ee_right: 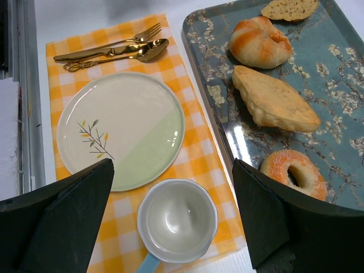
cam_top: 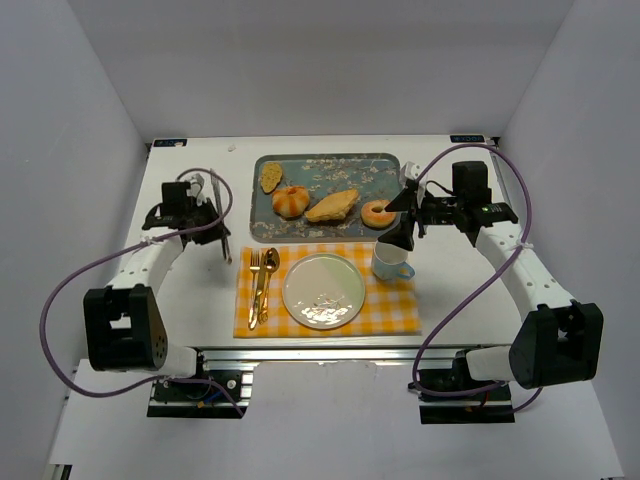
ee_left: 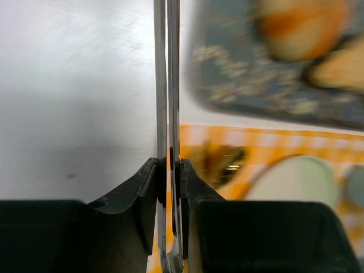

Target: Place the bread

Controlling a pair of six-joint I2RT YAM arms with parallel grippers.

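Nothing placed yet: I see all the bread [ee_right: 273,99] sitting on the tray [ee_right: 341,108], plate [ee_right: 119,125] bare, left gripper [ee_left: 169,170] clamped on tongs [ee_left: 168,85], right gripper [ee_right: 172,170] spread wide above the cup [ee_right: 177,219].

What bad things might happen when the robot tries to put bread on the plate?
1. The right gripper, jaws open, hangs right over the cup. If it swings low toward the tray or the plate, it might knock the cup over.
2. The left gripper pinches thin metal tongs with shut jaws. The sugared ring or another bread might slip from such narrow blades and land off the plate.
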